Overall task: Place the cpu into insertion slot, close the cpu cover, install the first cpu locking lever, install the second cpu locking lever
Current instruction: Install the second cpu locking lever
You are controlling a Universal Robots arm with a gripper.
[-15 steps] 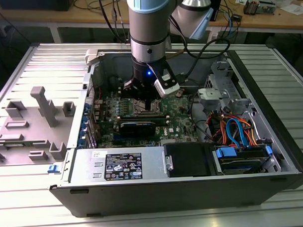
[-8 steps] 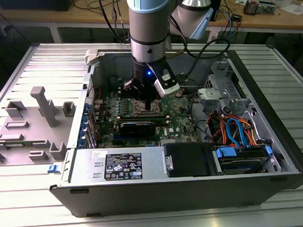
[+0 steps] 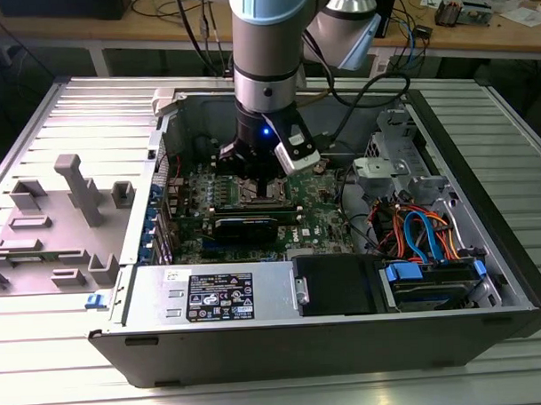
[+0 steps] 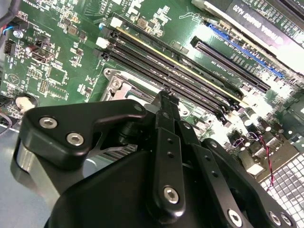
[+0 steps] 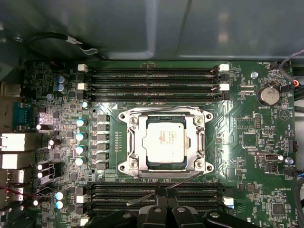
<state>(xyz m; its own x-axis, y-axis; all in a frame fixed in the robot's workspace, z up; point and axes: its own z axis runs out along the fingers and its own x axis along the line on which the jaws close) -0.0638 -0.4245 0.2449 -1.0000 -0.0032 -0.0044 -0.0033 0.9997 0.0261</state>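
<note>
The cpu (image 5: 165, 142), a silver-grey square chip, lies flat in the insertion slot (image 5: 124, 165) on the green board. The cpu cover (image 5: 134, 140) is down around it as a silver frame. One thin wire lever (image 5: 164, 111) lies along the slot's far edge. A second wire lever (image 5: 185, 182) runs slanted past the near edge, right at my fingertips. My gripper (image 5: 161, 192) hangs at that near edge with its black fingers (image 4: 164, 118) pressed together, the tip at the lever wire. In the exterior view the gripper (image 3: 256, 178) is low inside the open computer case, over the slot.
Long black memory slots (image 5: 152, 78) flank the socket on both sides. A black graphics card (image 3: 245, 226) lies just in front, then the power supply (image 3: 211, 293). Coloured drive cables (image 3: 423, 233) fill the case's right. A grey fixture (image 3: 74, 187) stands outside at the exterior view's left.
</note>
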